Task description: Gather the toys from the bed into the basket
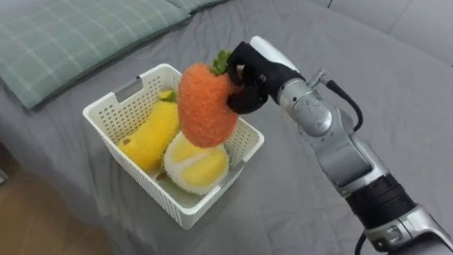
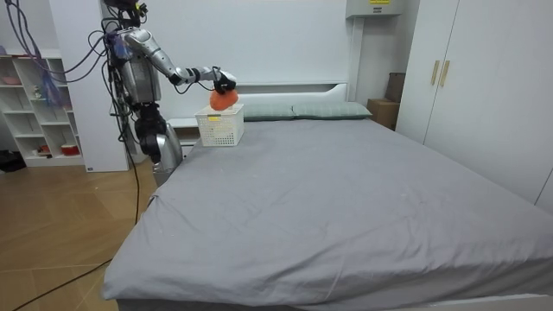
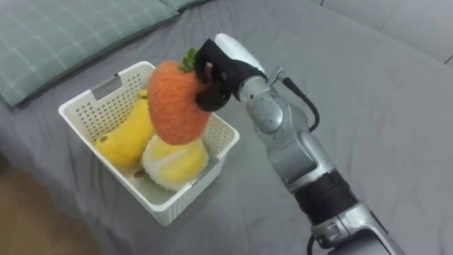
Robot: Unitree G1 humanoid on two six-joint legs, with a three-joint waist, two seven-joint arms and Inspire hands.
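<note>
Count: one white basket [image 1: 113, 95], three plush toys, two pillows.

Toys: one orange toy [image 1: 205, 106] with a green tuft on top; one yellow banana [image 1: 152, 134]; one round yellow-and-white toy [image 1: 199, 164].

Basket stands on the grey bed [image 1: 396, 92], near the bed's edge. In the room view it sits at the head-end corner, on the room view's left, with the robot standing on the floor just beside that corner. Banana lies inside the basket along its left side. Round toy lies inside the basket at its near right corner, touching the banana.

Right hand [image 1: 251, 74]: above the basket's far right rim, arm reaching in from the right. Fingers curled round the top end of the orange toy, at the green tuft: grasping it.

Orange toy: hangs below and to the left of the hand, over the middle of the basket, above the round toy. Contact with the round toy cannot be told.

Pillows: green checked pillow [image 1: 71, 35] on the bed beyond the basket, to its left. The room view shows the two pillows side by side at the head of the bed.
</note>
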